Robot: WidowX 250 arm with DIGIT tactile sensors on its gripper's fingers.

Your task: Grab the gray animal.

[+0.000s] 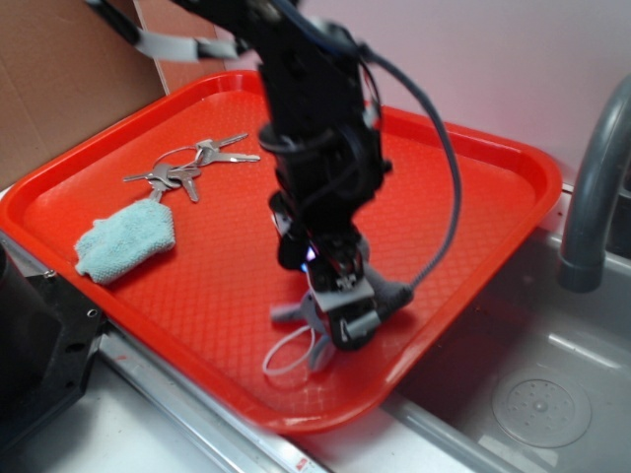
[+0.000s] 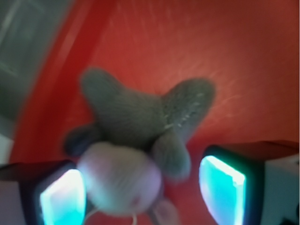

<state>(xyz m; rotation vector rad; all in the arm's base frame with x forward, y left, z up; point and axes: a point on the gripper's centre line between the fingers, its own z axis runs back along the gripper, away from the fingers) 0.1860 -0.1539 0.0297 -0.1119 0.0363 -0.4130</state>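
The gray animal point(image 1: 394, 293) lies near the front right edge of the red tray point(image 1: 473, 187), mostly hidden under my gripper point(image 1: 340, 317). Its white loop cord point(image 1: 289, 355) trails toward the tray's front rim. In the wrist view the animal point(image 2: 136, 117) lies flat on the tray point(image 2: 243, 61) with limbs spread. Its pale cream head point(image 2: 119, 180) sits between my fingers point(image 2: 61, 199). My gripper point(image 2: 140, 197) is down over it with the jaws apart. The left finger is close to the head. A gap of red tray shows before the right finger point(image 2: 222, 187).
A bunch of keys point(image 1: 187, 168) and a light blue fuzzy cloth point(image 1: 126, 238) lie on the tray's left side. A steel sink point(image 1: 537, 394) with a gray faucet point(image 1: 592, 187) is to the right. Brown cardboard point(image 1: 59, 79) stands at the back left.
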